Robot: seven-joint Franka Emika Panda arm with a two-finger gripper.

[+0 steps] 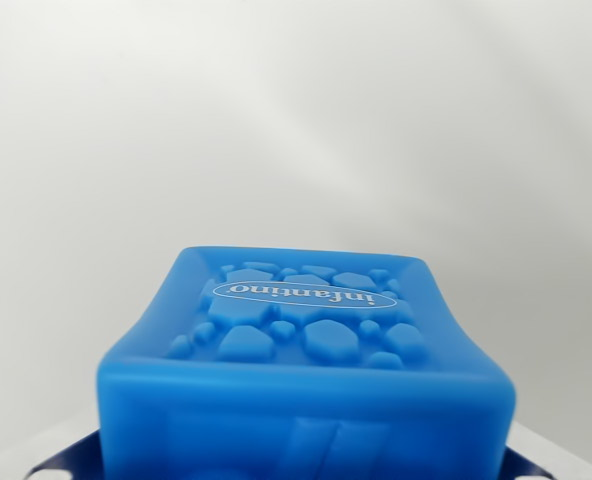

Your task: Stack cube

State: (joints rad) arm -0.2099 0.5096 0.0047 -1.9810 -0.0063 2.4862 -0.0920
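A soft blue cube fills the lower half of the wrist view, very close to the camera. Its upper face has raised pebble shapes and an oval "infantino" logo that reads upside down. A dark blue piece shows at each bottom corner, one at the wrist view's left and one at the right, tight against the cube's sides. My gripper is shut on the cube, and most of its fingers are hidden behind it. No second cube is in sight.
Behind the cube there is only a blurred, plain white-grey surface. No edges or other objects show in it.
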